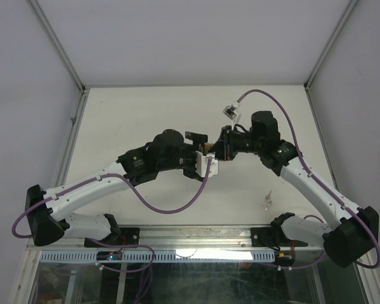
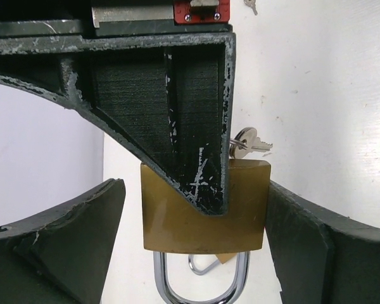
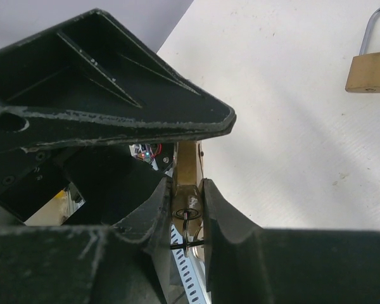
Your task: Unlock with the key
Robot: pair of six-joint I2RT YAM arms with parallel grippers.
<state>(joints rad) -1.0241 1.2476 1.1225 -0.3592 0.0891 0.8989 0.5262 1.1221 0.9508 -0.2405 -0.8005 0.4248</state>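
Note:
A brass padlock (image 2: 202, 228) hangs in the air between both arms, its steel shackle (image 2: 202, 288) pointing toward the left wrist camera. My right gripper (image 3: 189, 196) is shut on the flat faces of the padlock (image 3: 189, 166) at its keyhole end. A silver key (image 2: 248, 140) sticks out of that end, seen edge-on in the keyhole (image 3: 189, 218). My left gripper (image 2: 193, 215) stands open around the body: the right finger (image 2: 304, 240) is at its side and the left finger (image 2: 82, 234) is apart from it. From above, the two grippers meet at the padlock (image 1: 206, 150).
A second brass padlock (image 3: 370, 71) lies on the white table. A loose bunch of keys (image 1: 266, 201) lies near the right arm's base. The right wrist camera, on its white mount with the purple cable, sits behind the right wrist. Frame posts stand at the table's sides.

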